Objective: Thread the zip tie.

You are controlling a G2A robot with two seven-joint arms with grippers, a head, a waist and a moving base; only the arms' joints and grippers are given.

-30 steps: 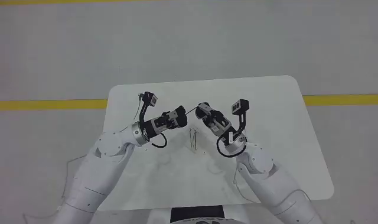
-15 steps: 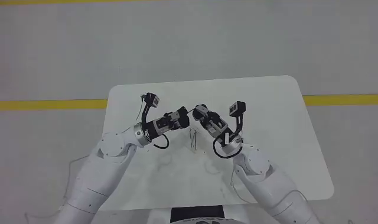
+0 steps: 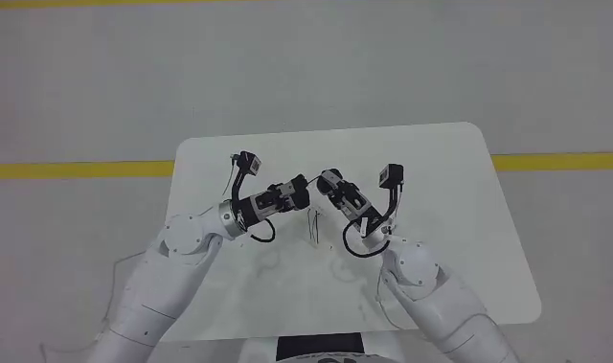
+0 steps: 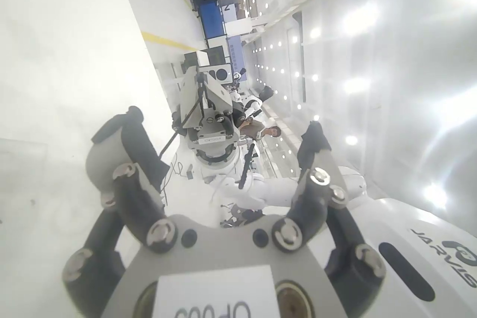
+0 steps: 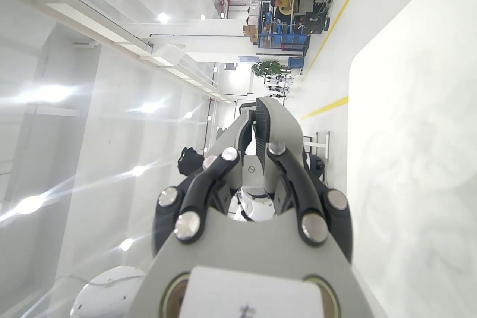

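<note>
My top camera sits above my arms, looking straight down on the whole table [image 3: 431, 171] from well back. My left wrist camera, just behind my left gripper [image 4: 221, 123], faces right at my right gripper [image 4: 203, 99], close ahead. My right wrist camera faces left. All three share the table and the yellow floor line [image 3: 86, 169].

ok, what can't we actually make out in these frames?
- Head and slot of the zip tie: in the left wrist view its lower end is lost against a finger of the left gripper. In the top view it is too small.
- Grip point on the tie: in the right wrist view the shut jaws of the right gripper cover it.
- Thin strands on the table: too small in the top view to identify.
</note>
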